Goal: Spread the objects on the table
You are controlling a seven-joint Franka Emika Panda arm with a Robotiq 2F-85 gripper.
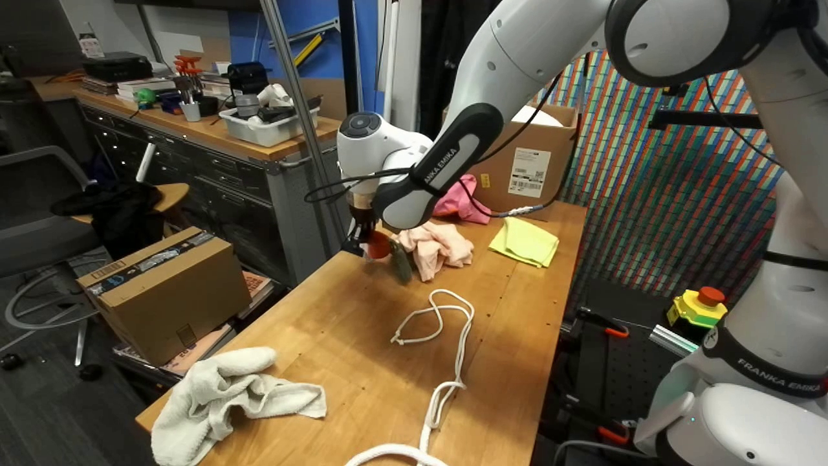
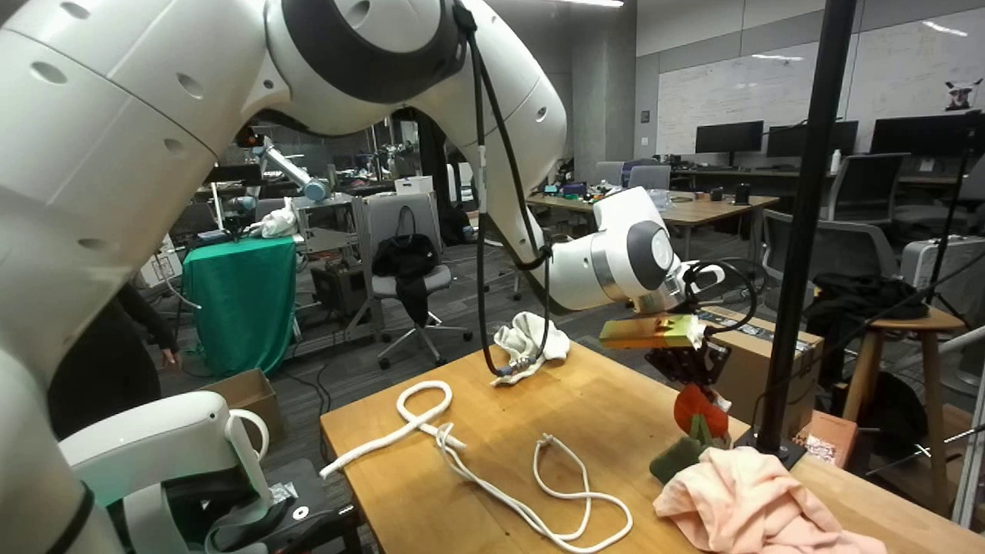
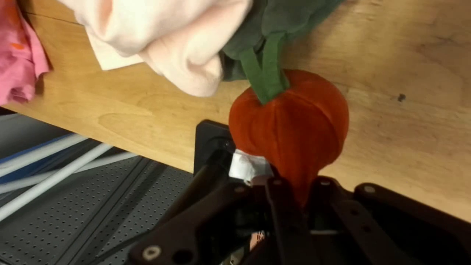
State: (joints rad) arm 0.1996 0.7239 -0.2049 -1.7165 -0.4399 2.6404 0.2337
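While the black two-fingered gripper [image 3: 300, 184] hangs over the brown wooden worktop [image 1: 362, 323], its fingers are pressed together upon the narrow end of a round red-orange plush object [image 3: 294, 121], and they hold it. At its opposite end this object has green fabric strips [image 3: 273, 66]; whether it touches the worktop, I cannot tell. Just beside it is a dark green soft object [image 3: 290, 18], against which a crumpled pale peach cloth [image 1: 438, 249] lies. Seen in an exterior view, this group is near the far left edge of the worktop. Behind the peach cloth is a crumpled bright pink cloth [image 1: 460, 208], and farther to the right, apart from both, a flat folded yellow cloth [image 1: 525, 243]. Over the middle, visible in both exterior views, a white rope [image 2: 418, 422] lies in loops. At the near left corner rests a crumpled off-white towel [image 1: 207, 401].
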